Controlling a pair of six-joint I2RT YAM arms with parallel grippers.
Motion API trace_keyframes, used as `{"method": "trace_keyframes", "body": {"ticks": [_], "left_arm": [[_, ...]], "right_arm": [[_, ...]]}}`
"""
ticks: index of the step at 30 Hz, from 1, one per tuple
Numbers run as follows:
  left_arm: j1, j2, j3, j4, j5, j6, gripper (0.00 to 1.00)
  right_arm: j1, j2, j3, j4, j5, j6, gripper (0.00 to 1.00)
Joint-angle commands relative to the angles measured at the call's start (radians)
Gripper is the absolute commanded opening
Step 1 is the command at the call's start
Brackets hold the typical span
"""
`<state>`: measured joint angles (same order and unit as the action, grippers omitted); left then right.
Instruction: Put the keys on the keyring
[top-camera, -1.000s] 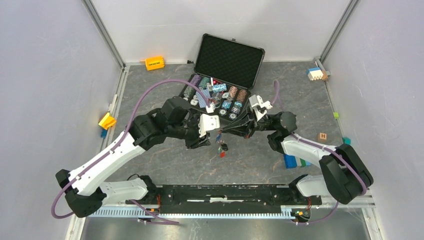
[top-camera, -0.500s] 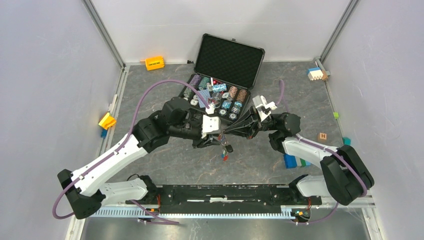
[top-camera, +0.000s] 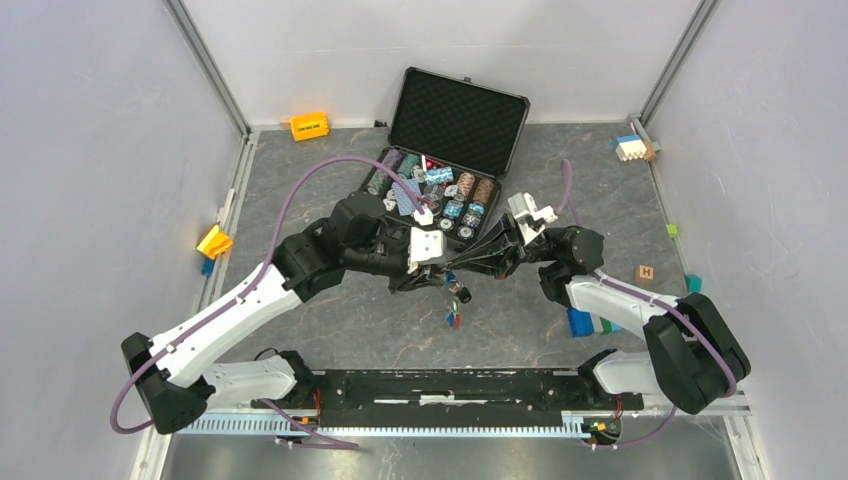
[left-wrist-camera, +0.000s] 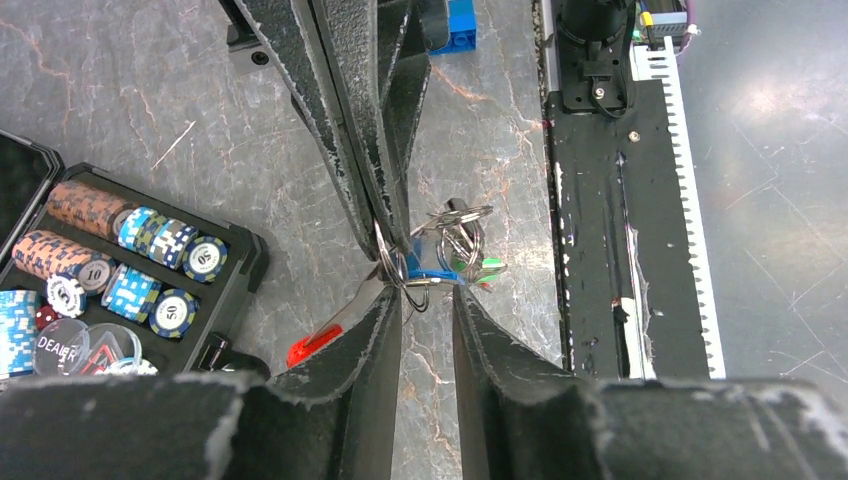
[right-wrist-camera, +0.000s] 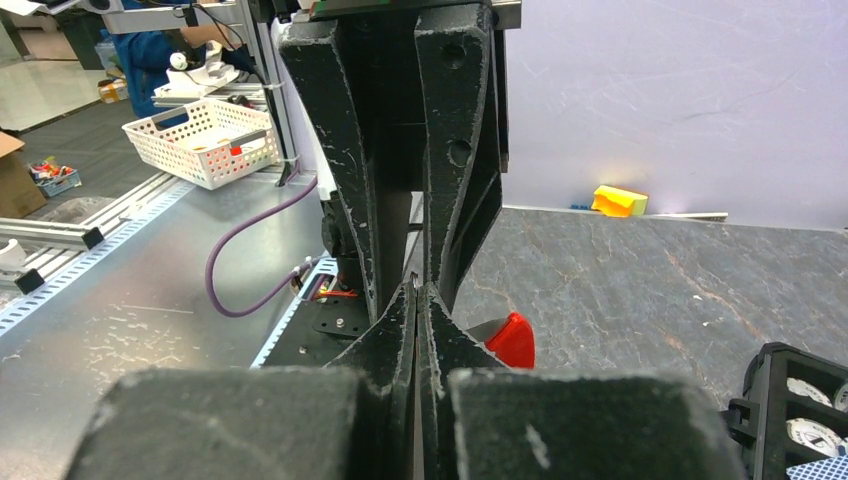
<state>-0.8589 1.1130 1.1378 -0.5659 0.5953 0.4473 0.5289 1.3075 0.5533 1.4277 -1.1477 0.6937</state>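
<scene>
Both grippers meet above the table's middle. My right gripper (top-camera: 452, 272) is shut on the thin metal keyring (left-wrist-camera: 388, 250); its closed fingers (left-wrist-camera: 375, 150) come down from the top of the left wrist view. The red fob (left-wrist-camera: 312, 347) hangs from the ring and also shows in the right wrist view (right-wrist-camera: 512, 340). My left gripper (left-wrist-camera: 428, 292) has its jaws narrowly apart, just short of a blue-capped key (left-wrist-camera: 432, 271). A green-capped key (left-wrist-camera: 487, 268) and small rings dangle beside it. The key bunch (top-camera: 455, 305) hangs below both grippers.
An open black case (top-camera: 455, 120) with poker chips (top-camera: 440, 195) lies just behind the grippers. Blue and green blocks (top-camera: 585, 322) and a wooden block (top-camera: 645, 273) are on the right. An orange block (top-camera: 309, 126) and a yellow one (top-camera: 214, 242) are on the left.
Both grippers have shifted together slightly to the right, carrying the keyring and hanging keys with them. The left gripper has closed further; the right is still shut.
</scene>
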Motion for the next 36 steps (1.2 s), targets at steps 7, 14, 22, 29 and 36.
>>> {"method": "trace_keyframes", "body": {"ticks": [7, 14, 22, 29, 36], "left_arm": [[0.012, 0.001, 0.061, 0.020, 0.038, -0.040, 0.30], [0.017, -0.006, 0.076, 0.018, 0.041, -0.061, 0.26], [0.021, 0.002, 0.067, -0.002, 0.031, -0.046, 0.17], [0.026, 0.001, 0.059, -0.011, 0.012, -0.029, 0.07], [0.028, 0.025, 0.059, -0.003, 0.030, -0.022, 0.02]], "right_arm": [[-0.004, -0.035, 0.016, 0.051, -0.003, -0.033, 0.00], [-0.004, -0.037, 0.016, 0.031, -0.002, -0.049, 0.00], [-0.005, -0.038, 0.013, 0.031, -0.002, -0.049, 0.00], [-0.004, -0.037, 0.013, 0.036, -0.004, -0.046, 0.00], [-0.005, -0.031, 0.005, 0.104, -0.001, 0.000, 0.00]]}}
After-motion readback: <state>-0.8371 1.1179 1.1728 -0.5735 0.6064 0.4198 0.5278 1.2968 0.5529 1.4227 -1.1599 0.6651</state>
